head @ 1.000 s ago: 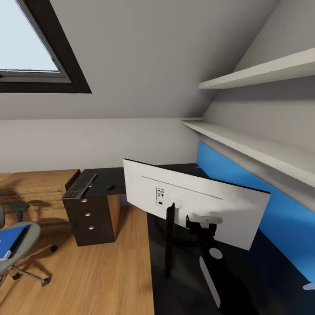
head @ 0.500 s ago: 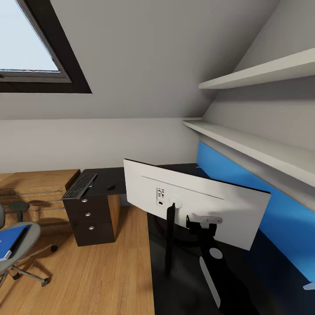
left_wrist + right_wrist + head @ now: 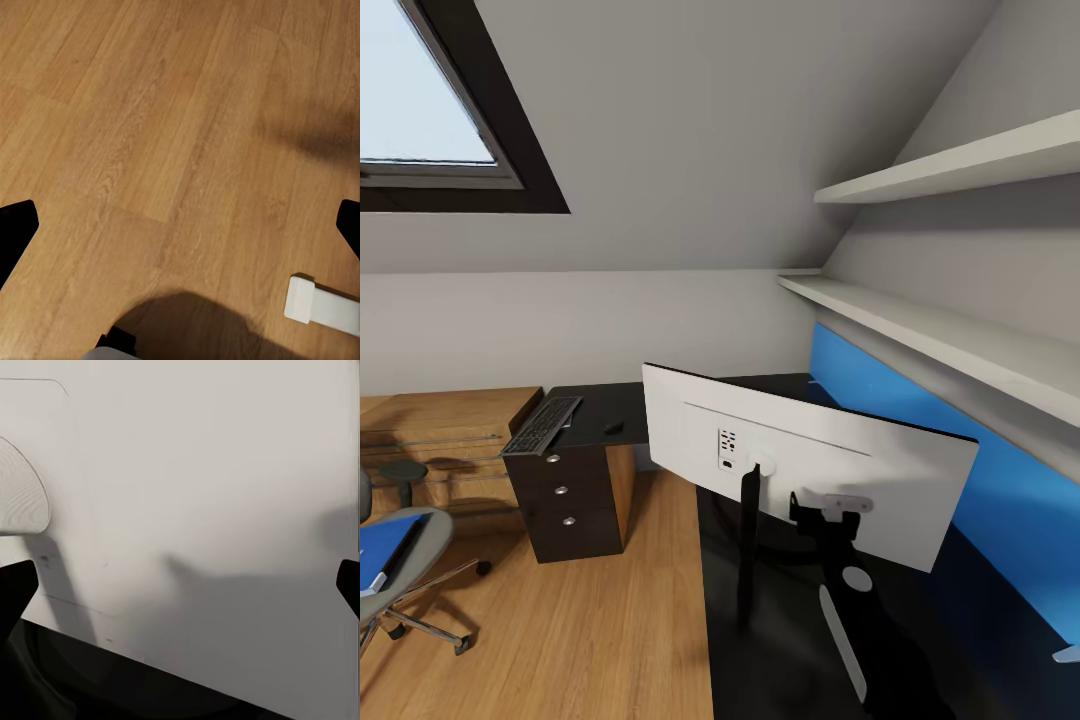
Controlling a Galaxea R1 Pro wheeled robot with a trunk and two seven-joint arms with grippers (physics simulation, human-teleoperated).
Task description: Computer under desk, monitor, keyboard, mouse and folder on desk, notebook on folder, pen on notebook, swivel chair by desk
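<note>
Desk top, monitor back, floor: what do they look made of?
Desk: glossy black top, probably lacquer or glass, since it mirrors the stand. Monitor: matte white back, likely plastic, with moulded ports and a dark stand. Floor: light wood planks, satin; grain and board seams show.

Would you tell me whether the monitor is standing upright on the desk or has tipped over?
Upright. The monitor stands on its dark stand on the black desk, white back toward the camera.

The monitor (image 3: 800,470) stands white-back-outward across the near desk (image 3: 760,640), blocking reach to the blue back panel (image 3: 920,440); wood floor (image 3: 580,620) lies open leftward.
</note>
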